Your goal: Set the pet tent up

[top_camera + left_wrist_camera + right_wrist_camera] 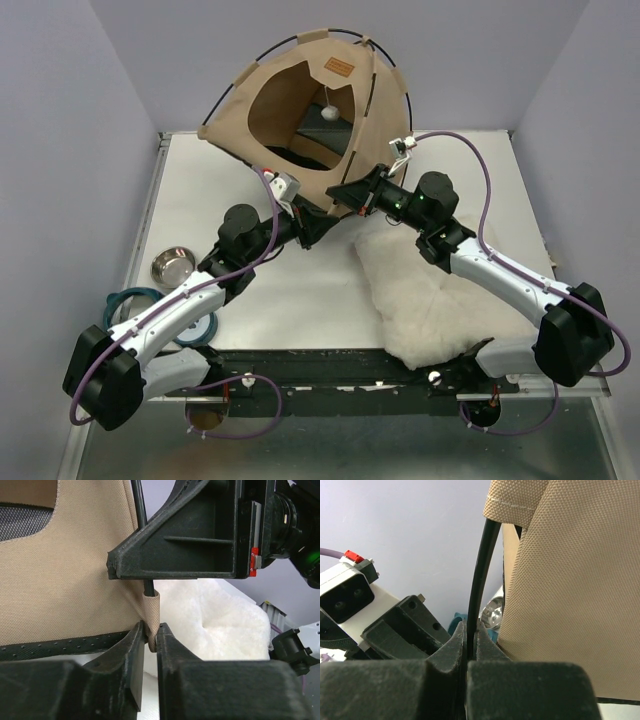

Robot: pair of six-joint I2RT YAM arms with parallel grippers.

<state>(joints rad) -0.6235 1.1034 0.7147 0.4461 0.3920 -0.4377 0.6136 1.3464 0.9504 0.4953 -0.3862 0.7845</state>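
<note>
The tan pet tent [300,110] stands at the back of the table, its opening towards me, with a leather label [340,68] and a white pom-pom [330,113]. Both grippers meet at its front corner. My left gripper [151,630] has its jaws slightly parted around the tan fabric loop [151,607] at the tent's hem, where a black pole [141,510] enters. In the top view the left gripper [320,224] sits just below the right gripper [345,195]. My right gripper [471,627] is shut on the black pole [482,570] beside the tent wall [570,580].
A white fluffy cushion [420,290] lies under the right arm, in front and to the right of the corner [210,615]. A steel bowl [172,266] and a teal ring [135,300] sit at the table's left edge. Purple walls enclose the back and sides.
</note>
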